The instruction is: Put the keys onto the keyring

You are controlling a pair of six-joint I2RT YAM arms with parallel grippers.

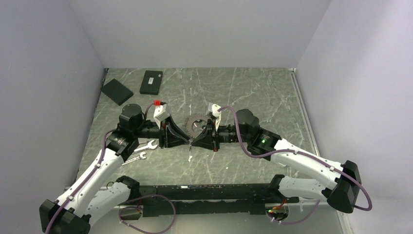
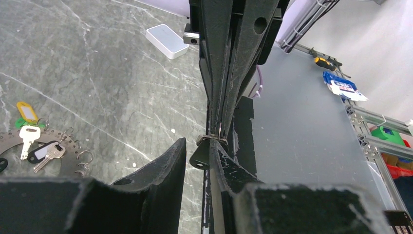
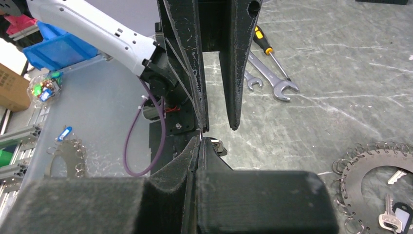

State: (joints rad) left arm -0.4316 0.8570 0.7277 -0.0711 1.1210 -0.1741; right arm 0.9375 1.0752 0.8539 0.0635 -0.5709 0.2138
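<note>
The right gripper (image 3: 199, 141) is clamped on a small metal piece (image 2: 212, 140) — the left gripper (image 2: 199, 142) stands parted.

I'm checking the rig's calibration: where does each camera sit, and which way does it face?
Top external: above and behind the arms, looking down on the table; both arms show.
Left wrist: looks along its own left fingers, low in frame, at the right fingers, tip to tip.
Right wrist: the mirror of that, with its own fingers low, the left fingers above and the wrenches behind.
Shared: all three show the toothed disc.
</note>
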